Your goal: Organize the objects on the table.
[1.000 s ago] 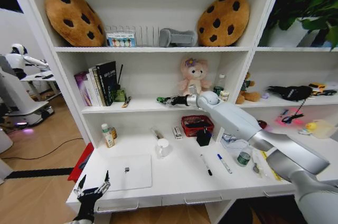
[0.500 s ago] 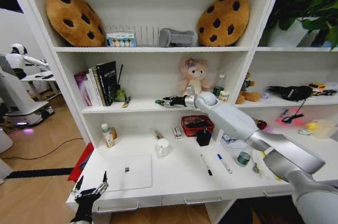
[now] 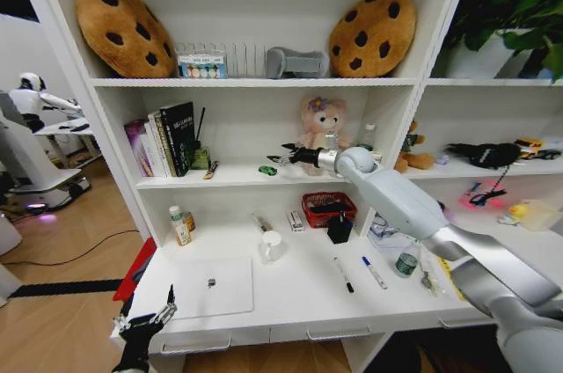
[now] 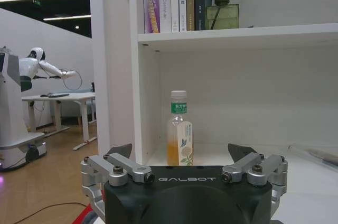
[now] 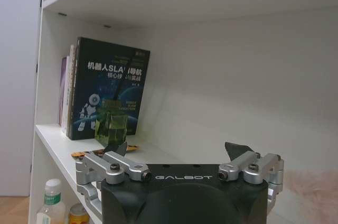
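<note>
White shelving rises behind the long white desk [image 3: 290,298], and two round cookie-shaped cushions [image 3: 119,28] lean on its top shelf. On the middle shelf stand a row of books [image 3: 165,138], a green glass bottle [image 3: 201,158] and a pink plush toy [image 3: 318,124]. The tiny green toy car [image 3: 267,170] sits on this shelf, at about seven o'clock from the right gripper [image 3: 282,156], close to it but apart. The right gripper hangs above the shelf in front of the plush toy, its fingers spread wide with nothing between them; the right wrist view shows the same wide gap.

On the desk top the slim silver-white laptop [image 3: 209,287] lies closed at about nine o'clock from the desk centre. A white mug [image 3: 271,245] stands just beside its far corner. A black pen [image 3: 343,274] and a blue pen [image 3: 373,272] lie near each other at about three o'clock from the laptop. A small juice bottle with a white cap [image 3: 179,225] stands at the back, at eleven o'clock from the laptop.

The left gripper [image 3: 141,320] waits low at the desk's front corner, at seven o'clock from the laptop, with fingers wide apart and empty.
</note>
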Motion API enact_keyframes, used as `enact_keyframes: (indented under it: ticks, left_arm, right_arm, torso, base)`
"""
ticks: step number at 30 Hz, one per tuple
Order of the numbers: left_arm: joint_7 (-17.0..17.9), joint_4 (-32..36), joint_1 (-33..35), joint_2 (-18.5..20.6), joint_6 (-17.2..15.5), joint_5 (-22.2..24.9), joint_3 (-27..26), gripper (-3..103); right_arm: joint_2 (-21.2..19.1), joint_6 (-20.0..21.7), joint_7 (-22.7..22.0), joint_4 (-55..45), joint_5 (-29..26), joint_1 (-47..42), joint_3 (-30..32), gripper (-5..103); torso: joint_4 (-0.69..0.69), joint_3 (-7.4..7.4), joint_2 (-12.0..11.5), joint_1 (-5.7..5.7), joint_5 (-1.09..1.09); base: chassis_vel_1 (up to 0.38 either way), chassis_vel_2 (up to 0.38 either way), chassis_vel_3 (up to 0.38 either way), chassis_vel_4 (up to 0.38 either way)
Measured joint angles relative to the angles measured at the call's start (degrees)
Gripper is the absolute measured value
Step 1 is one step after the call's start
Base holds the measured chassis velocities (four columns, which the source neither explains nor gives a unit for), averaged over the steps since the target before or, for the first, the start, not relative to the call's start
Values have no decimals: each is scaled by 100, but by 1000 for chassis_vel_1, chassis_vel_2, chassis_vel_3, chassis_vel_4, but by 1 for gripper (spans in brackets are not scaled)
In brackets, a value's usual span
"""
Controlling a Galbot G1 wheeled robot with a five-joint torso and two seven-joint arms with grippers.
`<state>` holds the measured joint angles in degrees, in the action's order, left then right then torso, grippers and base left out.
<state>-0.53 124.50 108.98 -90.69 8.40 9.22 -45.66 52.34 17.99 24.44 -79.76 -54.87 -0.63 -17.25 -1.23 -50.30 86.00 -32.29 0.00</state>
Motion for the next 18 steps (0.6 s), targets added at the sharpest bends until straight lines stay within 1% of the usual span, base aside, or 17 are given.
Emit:
enact_keyframes:
  ticks: [2,3,4,6,7,9,10,11,13,14,15,16,17,18]
  left_arm:
    - [35,55,5,77,-55,41,-9,99]
    - [44,77,10,114,-73,67,-29,99]
    - [44,77,10,114,-73,67,-29,99]
    - [100,111,10,230,-117,144,-94,99]
    - [100,111,10,230,-117,144,-94,99]
    - [162,129,-5,294,-151,202,-136,99]
    - [189,149,-13,324,-174,243,-165,99]
    - [189,149,-13,324,-174,243,-165,99]
    - [242,213,-25,381,-231,359,-236,99]
    - [242,213,-25,381,-231,359,-236,99]
    - [262,245,-23,417,-243,405,-281,100]
    - [263,276,-9,450,-248,426,-315,100]
    - [262,309,8,458,-248,431,-346,100]
    - [262,309,8,458,-248,431,-346,100]
  right_arm:
    - [-242,0,-267,-536,-30,-332,357,100]
    - [-392,0,-484,-884,-74,-528,555,100]
    - [-392,0,-484,-884,-74,-528,555,100]
    - [-813,67,-961,-1677,-131,-1118,1178,100]
    - [-813,67,-961,-1677,-131,-1118,1178,100]
    - [-1142,172,-1139,-2142,55,-1734,1799,100]
    - [-1340,219,-1193,-2346,171,-2137,2157,100]
    - [-1340,219,-1193,-2346,171,-2137,2157,100]
    - [-1793,98,-1587,-2785,197,-3210,2990,100]
    - [-1793,98,-1587,-2785,197,-3210,2990,100]
    - [-1960,-18,-1777,-2991,164,-3913,3627,100]
    - [-1967,-87,-1892,-3194,164,-4690,4233,100]
    - [-1901,-101,-1978,-3315,162,-5146,4555,100]
    - [-1901,-101,-1978,-3315,162,-5146,4555,100]
  torso:
    - [0,0,0,0,2]
    - [1,0,0,0,1]
    - [1,0,0,0,1]
    - [2,0,0,0,0]
    - [2,0,0,0,0]
    - [1,0,0,0,0]
    - [-2,0,0,0,0]
    - [-2,0,0,0,0]
    - [-6,0,0,0,5]
    - [-6,0,0,0,5]
    - [-3,0,1,0,0]
    - [-2,1,1,1,-1]
    - [-4,0,1,1,3]
    - [-4,0,1,1,3]
  base:
    - [0,0,0,0]
    - [0,0,0,0]
    - [0,0,0,0]
    - [0,0,0,0]
    - [0,0,0,0]
    - [0,0,0,0]
    - [0,0,0,0]
    - [0,0,0,0]
    - [0,0,0,0]
    - [0,0,0,0]
    - [0,0,0,0]
    - [0,0,0,0]
    - [0,0,0,0]
    - [0,0,0,0]
